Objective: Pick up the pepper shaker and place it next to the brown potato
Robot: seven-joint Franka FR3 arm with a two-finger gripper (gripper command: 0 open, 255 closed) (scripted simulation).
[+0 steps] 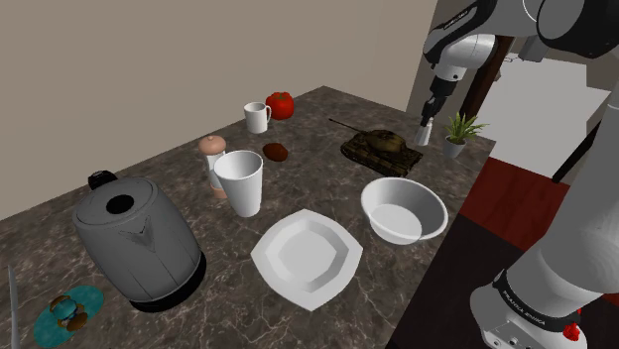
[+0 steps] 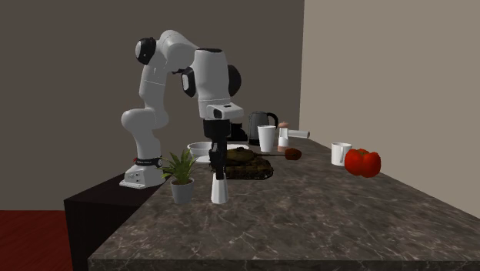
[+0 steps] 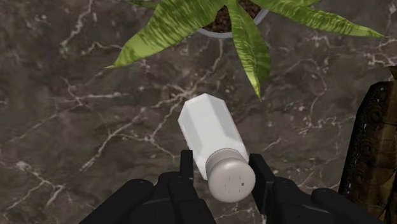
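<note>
Pincer: our black two-finger pincer (image 3: 222, 160) is closed narrow on the shaker, one finger on either side just under the cap.
Shaker: the white faceted pepper shaker (image 3: 213, 143) with its rounded cap hangs straight below the pincer. Its base is at or just off the dark marbled counter (image 3: 76, 127) — we cannot tell which.
Potato: the small brown potato (image 1: 275, 151) lies well away from the pincer, beyond the olive toy tank (image 1: 382, 149).
Plant: the green potted plant (image 2: 181, 173) stands just beside the pincer.

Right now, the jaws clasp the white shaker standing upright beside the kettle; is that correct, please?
Not quite. The white shaker, upright in the jaws of the gripper, stands beside the potted plant, not the kettle, which sits at the other end of the counter. The second exterior view shows this.
</note>
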